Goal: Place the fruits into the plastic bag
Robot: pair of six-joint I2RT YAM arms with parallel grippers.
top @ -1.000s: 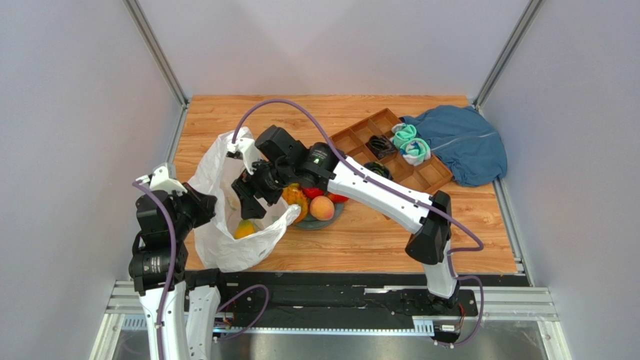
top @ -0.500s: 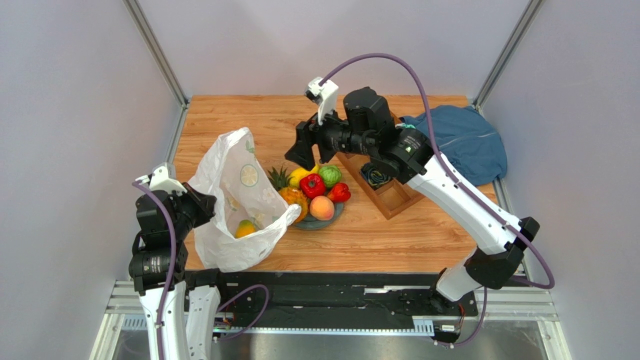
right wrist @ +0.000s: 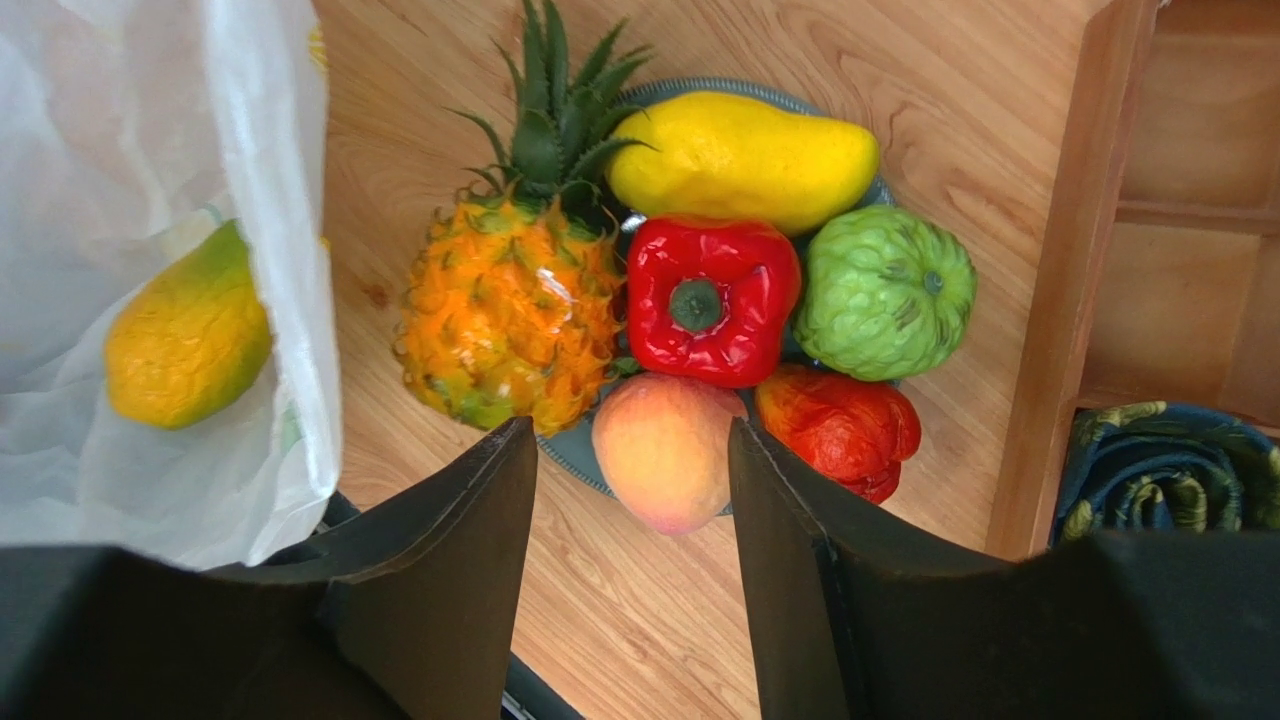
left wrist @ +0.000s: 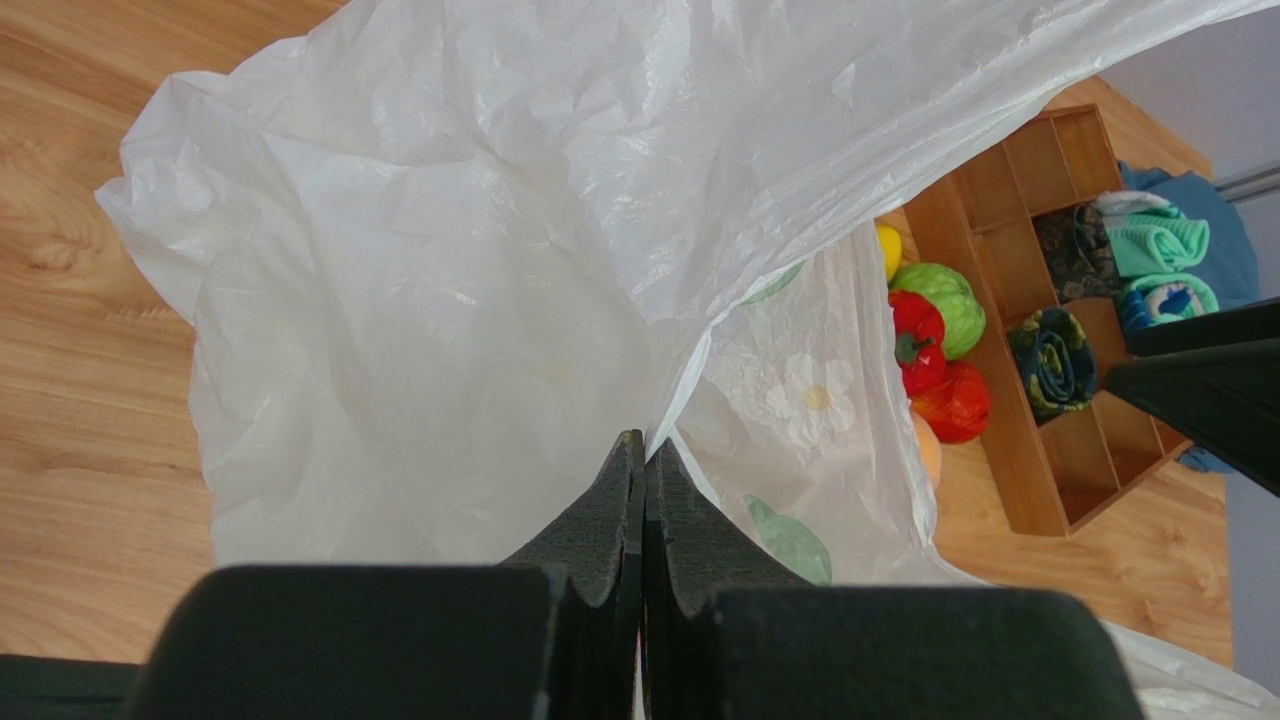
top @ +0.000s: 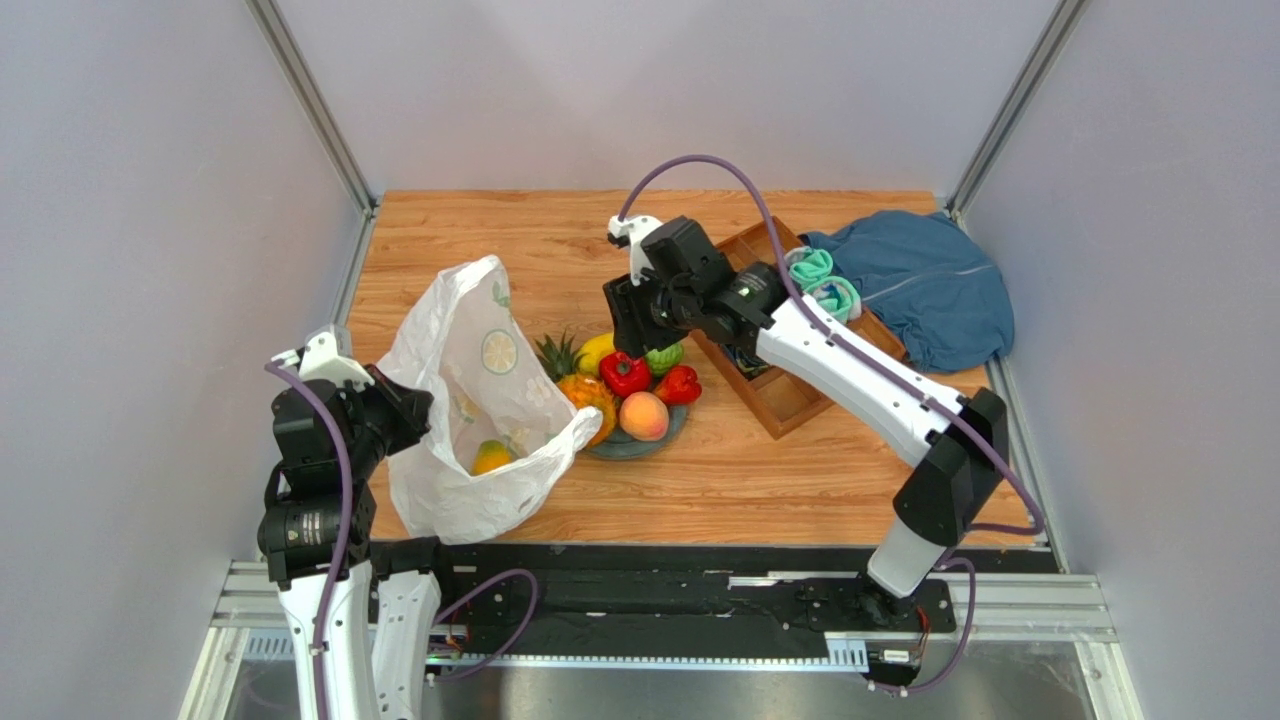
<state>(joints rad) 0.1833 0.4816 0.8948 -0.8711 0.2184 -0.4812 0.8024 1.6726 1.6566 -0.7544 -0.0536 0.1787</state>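
back from the plastic bag [top: 466, 405], which holds a mango [top: 490, 456], the right hand [right wrist: 631, 435] has dropped empty and half open over the peach [right wrist: 666, 450] on the plate [top: 663, 434] (left hand [left wrist: 643, 465] clamped on the bag's rim), so another pick seems next.

The plastic bag [left wrist: 451, 270] is pinched at its edge by the left gripper [left wrist: 643, 450], black fingers [left wrist: 609, 510] pressed flat together, and most of the frame is filled by crumpled white film. A green printed leaf [left wrist: 792, 543] is seen through the plastic. Past the bag's rim a yellow fruit [left wrist: 890, 249], a green round fruit [left wrist: 942, 305] and two red fruits [left wrist: 918, 342] are glimpsed, clustered together. Beside them a wooden tray [left wrist: 974, 248] is seen on the table [left wrist: 90, 450], with teal socks [left wrist: 1150, 240] and a dark rolled sock [left wrist: 1052, 360] held in separate compartments.
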